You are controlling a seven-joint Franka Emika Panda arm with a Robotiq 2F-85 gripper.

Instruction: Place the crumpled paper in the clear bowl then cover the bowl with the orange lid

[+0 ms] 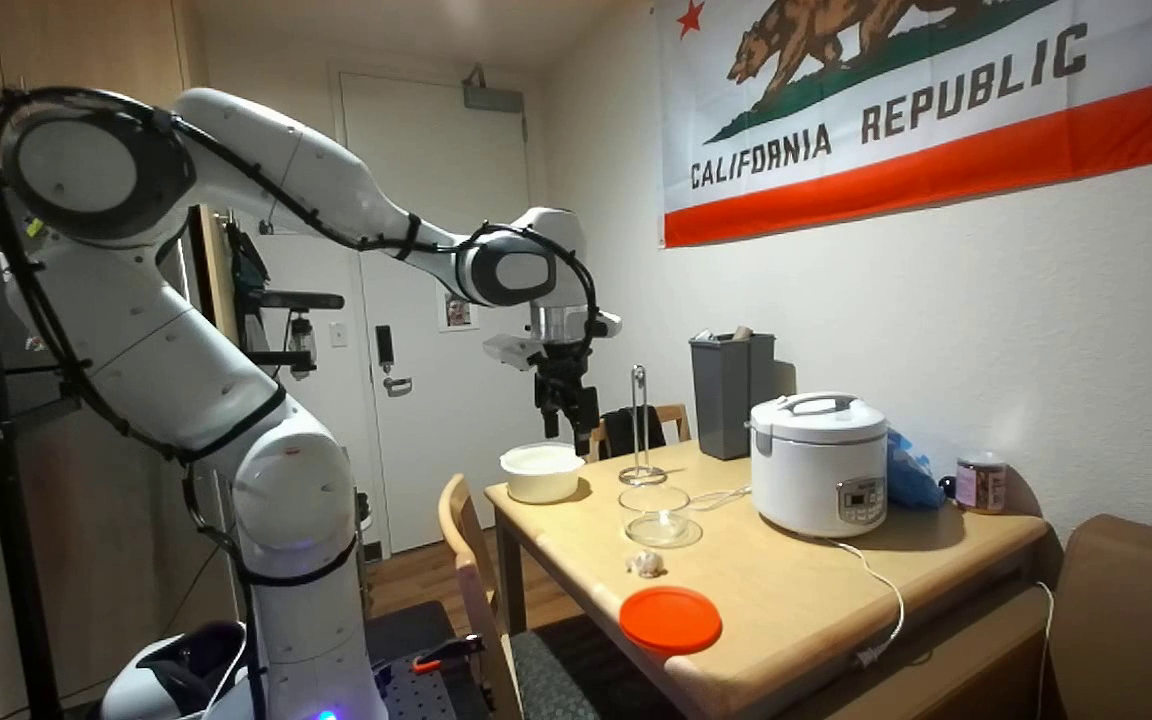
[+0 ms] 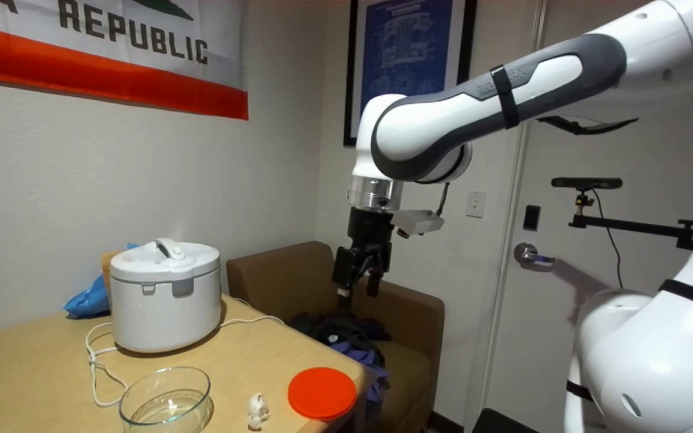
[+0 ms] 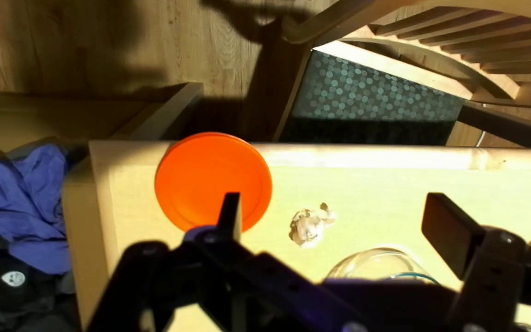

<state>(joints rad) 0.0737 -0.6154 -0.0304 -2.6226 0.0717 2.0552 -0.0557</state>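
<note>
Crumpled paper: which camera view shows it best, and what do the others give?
The wrist view: the crumpled paper appears largest there, seen from above, unobstructed, its folds visible. In both exterior views it is visible but smaller, lying between the clear bowl and the orange lid.

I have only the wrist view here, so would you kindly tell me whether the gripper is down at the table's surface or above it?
Observer: Both exterior views show the gripper hanging above the table, clear of its surface.
Operator: Thank you. Is anything standing past the clear bowl, beyond the bottom of my picture?
Observer: Yes, a white rice cooker, seen in both exterior views.
Operator: Is it taller than the clear bowl?
Observer: Yes, plainly taller.
</note>
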